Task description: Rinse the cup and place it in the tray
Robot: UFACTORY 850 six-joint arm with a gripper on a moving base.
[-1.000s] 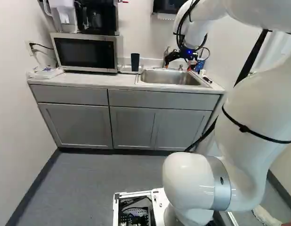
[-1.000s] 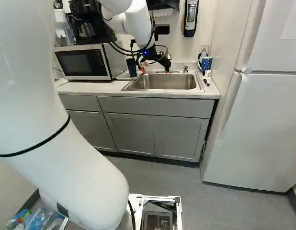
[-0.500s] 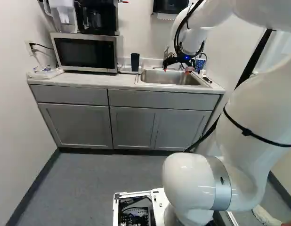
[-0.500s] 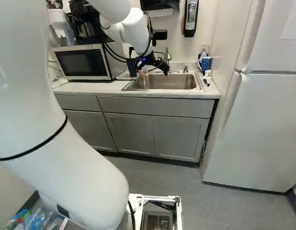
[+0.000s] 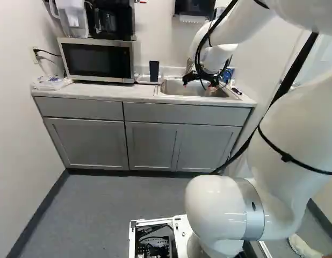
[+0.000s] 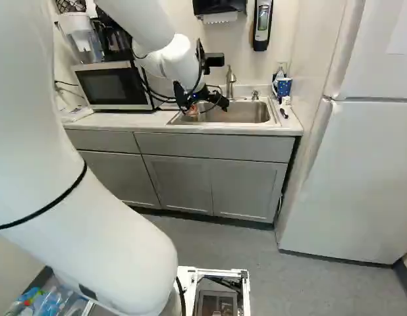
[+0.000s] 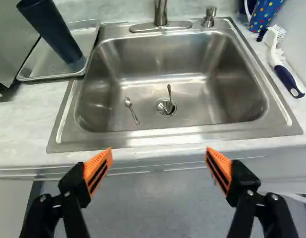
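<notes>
Eyeballing cup (image 7: 55,34) upright on tray (image 7: 36,73), ~10-11 o'clock of gripper (image 7: 159,152) (12 = ahead). Grip's wide, nothing held. Cup's prob light, stiff plastic, slick if wet; grab mid-body, mod squeeze.

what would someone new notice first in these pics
Probably the big white arm, which fills the left of the right base view. In the wrist view, the open gripper's bright orange pads stand out, with the steel sink ahead holding two spoons, and a dark cup on the tray.
</notes>
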